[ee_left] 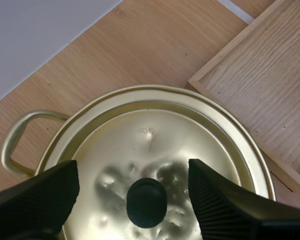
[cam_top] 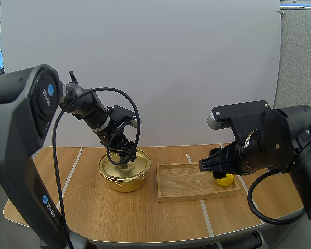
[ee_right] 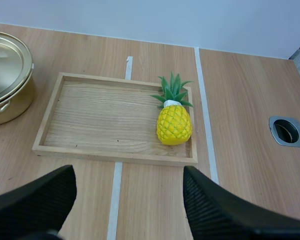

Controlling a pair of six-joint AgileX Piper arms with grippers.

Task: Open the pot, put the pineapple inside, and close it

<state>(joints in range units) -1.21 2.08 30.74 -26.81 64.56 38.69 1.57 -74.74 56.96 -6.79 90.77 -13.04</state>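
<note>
Wooden table (cam_top: 93,218) holds the pot (cam_top: 125,176), lid (ee_left: 155,135) on, and a tray (ee_right: 105,125) beside it; the pineapple (ee_right: 174,122) lies at the tray's end away from the pot. My left gripper (ee_left: 132,170) hangs open astride the knob (ee_left: 146,202). My right gripper (ee_right: 129,172) is open near the tray. If I close off-centre, the knob may slip out.

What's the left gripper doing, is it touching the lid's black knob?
Apart. The left wrist view shows the open left gripper straddling the knob, with gold lid visible on both sides.
</note>
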